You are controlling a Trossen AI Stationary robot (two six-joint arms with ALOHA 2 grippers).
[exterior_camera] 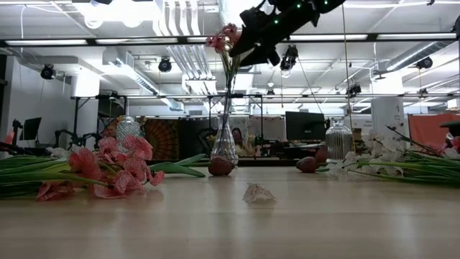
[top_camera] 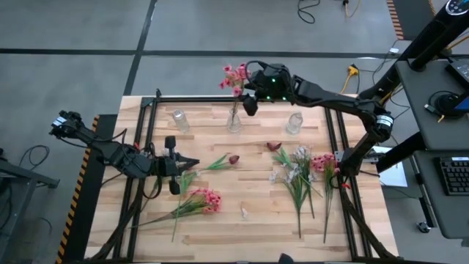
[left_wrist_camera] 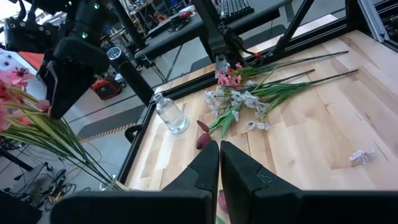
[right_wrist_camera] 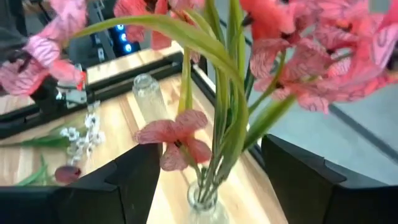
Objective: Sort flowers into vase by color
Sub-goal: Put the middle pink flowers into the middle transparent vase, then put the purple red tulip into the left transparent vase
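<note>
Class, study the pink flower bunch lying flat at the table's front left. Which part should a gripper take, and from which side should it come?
Grip the pink flower bunch on its thin green stems, just behind the blooms, coming straight down from above. It lies flat on the table, and the blooms are bulky and soft; the bare stems give the gripper a narrow part to close across.

My right gripper (top_camera: 250,103) sits upper centre of the high view, jaws spread; left gripper (top_camera: 192,163) left-centre, jaws closed.
</note>
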